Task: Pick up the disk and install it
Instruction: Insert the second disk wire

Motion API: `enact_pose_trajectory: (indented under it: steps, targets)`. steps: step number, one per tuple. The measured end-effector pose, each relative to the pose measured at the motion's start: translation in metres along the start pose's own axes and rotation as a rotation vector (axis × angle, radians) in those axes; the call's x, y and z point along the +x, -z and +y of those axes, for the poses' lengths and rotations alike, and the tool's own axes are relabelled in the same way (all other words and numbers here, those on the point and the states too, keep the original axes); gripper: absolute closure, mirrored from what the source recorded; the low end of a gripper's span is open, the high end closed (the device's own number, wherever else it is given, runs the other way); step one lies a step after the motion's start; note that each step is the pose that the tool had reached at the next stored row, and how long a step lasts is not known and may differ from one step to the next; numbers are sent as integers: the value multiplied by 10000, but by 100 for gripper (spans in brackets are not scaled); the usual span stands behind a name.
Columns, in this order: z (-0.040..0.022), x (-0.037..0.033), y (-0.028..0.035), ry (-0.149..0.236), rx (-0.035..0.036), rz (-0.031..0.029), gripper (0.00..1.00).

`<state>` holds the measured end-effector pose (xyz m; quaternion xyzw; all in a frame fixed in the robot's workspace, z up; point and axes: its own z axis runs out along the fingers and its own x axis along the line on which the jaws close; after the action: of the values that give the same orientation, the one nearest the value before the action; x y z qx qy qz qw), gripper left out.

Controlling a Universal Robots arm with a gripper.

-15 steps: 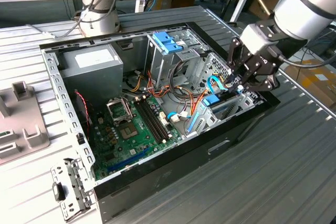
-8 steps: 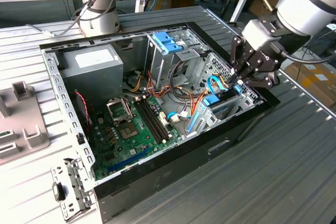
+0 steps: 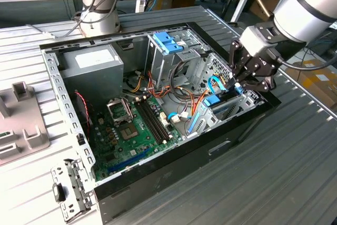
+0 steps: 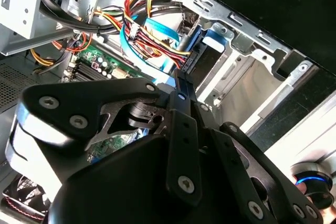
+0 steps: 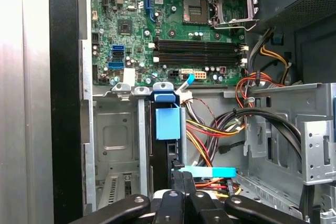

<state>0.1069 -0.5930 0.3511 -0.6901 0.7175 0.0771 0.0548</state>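
Cables (image 5: pixel 210 129) are what worry me. The disk (image 5: pixel 168 123) is standing on edge in the bay (image 5: pixel 113 135) at the front corner of the case (image 3: pixel 158 175), blue tab toward the board, and that red/yellow/black bundle hangs right beside it. The gripper (image 5: pixel 179 174) sits at the disk's near edge, and the jaws look pressed together with nothing I can see between them.

Reply: agreed. If it pushes off-line, I'd guess the rails bind on the bay wall and the disk cocks in the slot. The flat blue cable (image 5: pixel 210 172) is just next to the fingertips (image 4: pixel 181 85) too, so a sideways slip could snag it or tug a plug.

Can you tell if it's seated?

Reply: nope, the far end is hidden. Could be home, could be short.

Fair. Headcount?

Reply: one disk, one gripper, one CPU socket (image 5: pixel 231 6) (empty, lever down), one PSU (image 3: pixel 92 64), one bay with the disk in it. Loose wires: too tangled to count
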Motion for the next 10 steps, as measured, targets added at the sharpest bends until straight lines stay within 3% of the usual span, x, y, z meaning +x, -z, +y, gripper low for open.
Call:
enact_pose_trajectory:
  steps: [10]
  targets:
    - [-4, 40, -100, -8, -64, -86, 89]
